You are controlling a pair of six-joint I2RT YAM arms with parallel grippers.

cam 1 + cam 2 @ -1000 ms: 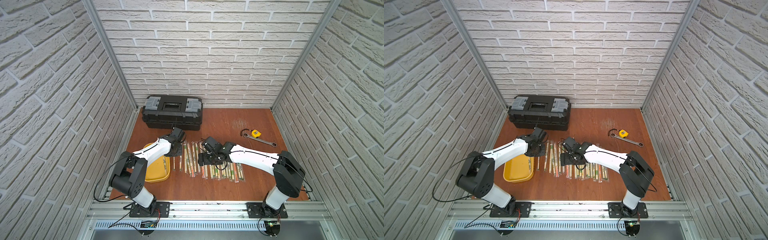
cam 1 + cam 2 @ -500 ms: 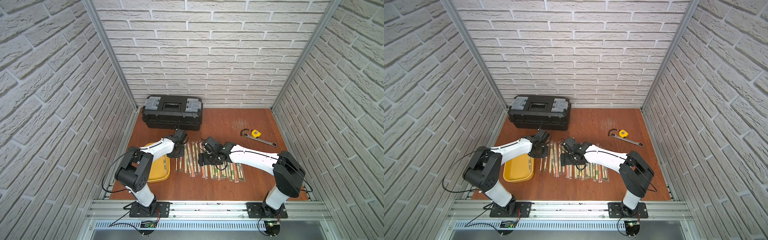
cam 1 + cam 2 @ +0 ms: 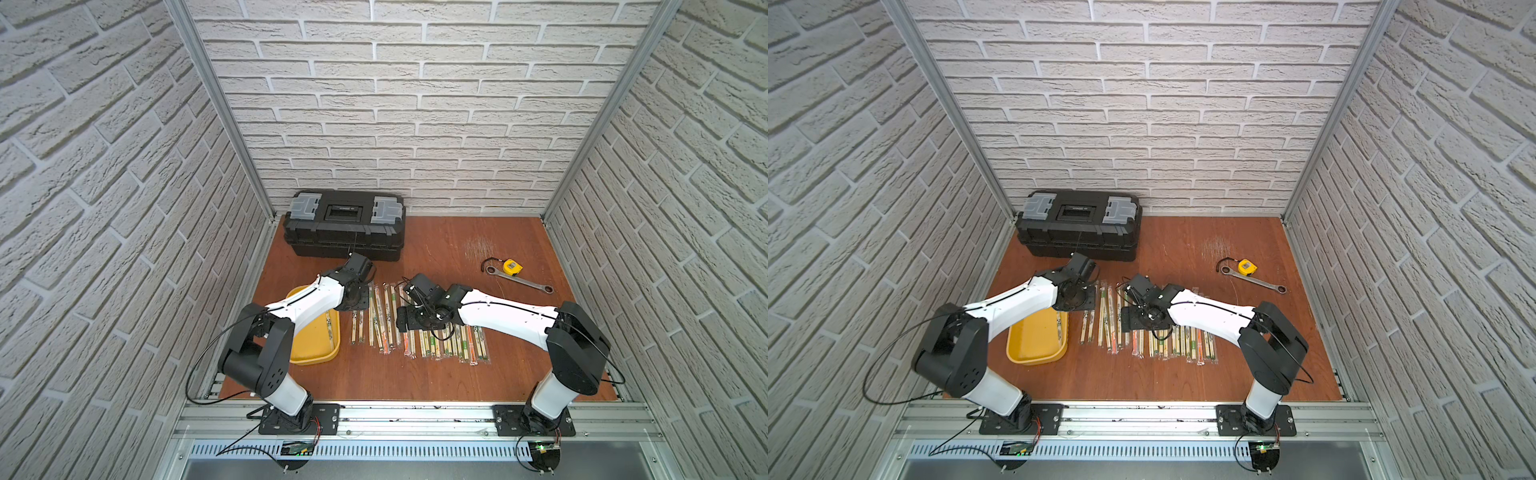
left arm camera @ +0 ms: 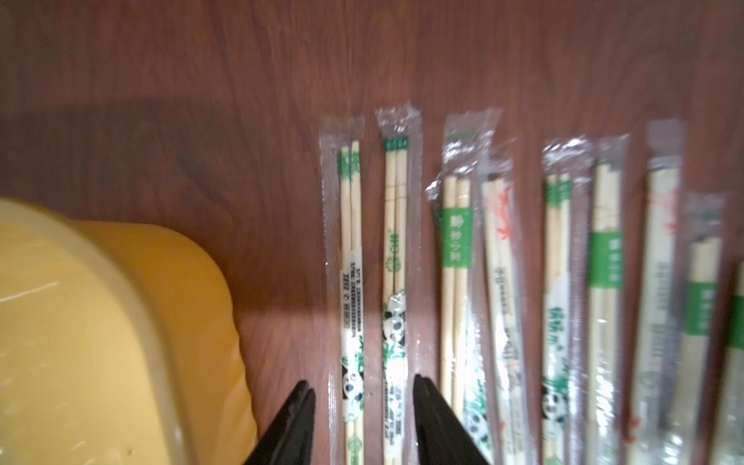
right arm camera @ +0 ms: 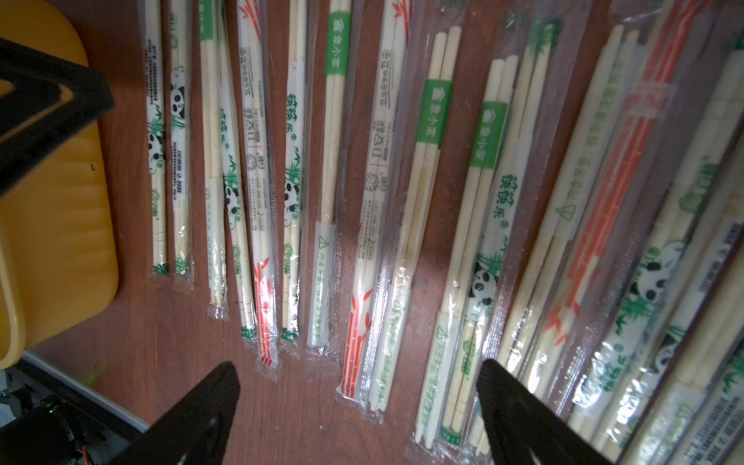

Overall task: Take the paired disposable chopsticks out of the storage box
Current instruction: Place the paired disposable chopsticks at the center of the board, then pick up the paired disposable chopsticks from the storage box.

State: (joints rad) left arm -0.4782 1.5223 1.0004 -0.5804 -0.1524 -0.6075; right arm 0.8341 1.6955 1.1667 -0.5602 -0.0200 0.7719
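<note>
**Three hazards noted, one pair left in tray**

One pair (image 3: 328, 328) appears to lie inside the tray (image 3: 316, 358), tight against the wall that faces the row; both top views show it. All other chopsticks (image 3: 461, 345) lie in a row on the table (image 3: 415, 382), beginning just beside the tray, with several sleeves overlapping.

Left claw (image 4: 362, 390): jaws apart, nothing held, low over the two end pairs of the row, one finger on either side of them. Right claw (image 5: 356, 374): jaws wide apart, empty, hovering over the middle of the row.

Findings, given as judgement:

1. Lift-off. The left fingers stand close to the sleeve edges. A sideways move before rising would likely catch the clear plastic and drag one or both end pairs out of line, or back against the tray.

2. Last pair. It hugs the tray wall, so one finger has little room to get behind it. A finger landing on the rim could tip or shove the light tray. A shallow pinch on slick film could slip.

3. Arm clearance. Both wrists work near each other over the row. If the left arm swings to the tray while the right one descends, contact is possible, and a low right claw could scatter overlapped sleeves.
</note>
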